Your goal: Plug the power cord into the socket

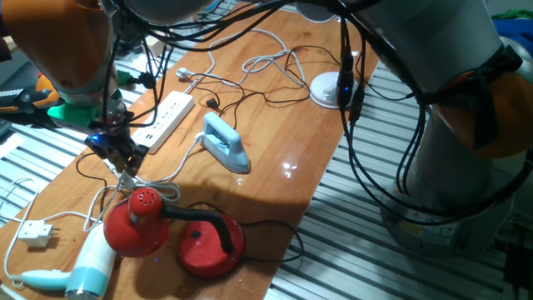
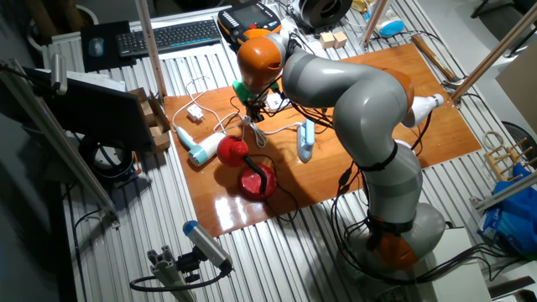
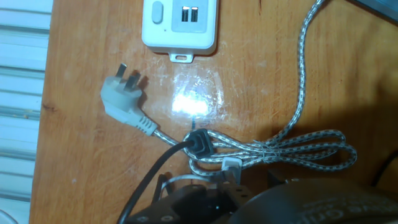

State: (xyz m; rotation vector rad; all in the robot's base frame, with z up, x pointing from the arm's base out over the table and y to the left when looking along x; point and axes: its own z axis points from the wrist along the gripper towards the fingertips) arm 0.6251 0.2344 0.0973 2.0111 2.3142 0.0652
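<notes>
1. Your gripper (image 1: pixel 119 152) is low over the near end of the table, just off the end of the socket (image 1: pixel 164 119). In the hand view, the strip's switch end (image 3: pixel 180 25) sits right at the top of the frame.
2. The bundled braided cord (image 3: pixel 163 163) sits between the fingers, a small white piece on it, so it looks like you've got the cord pinched, though the fingertips themselves are hidden.
3. A black cable's end sits over the bundled braided cord (image 3: pixel 292 149), near its grey plug (image 3: pixel 126 99) — don't mix them up.
4. Nothing's plugged in yet. I'd say you're about halfway: braided cord in hand, but the carry, lining up and pushing in are all left.
</notes>
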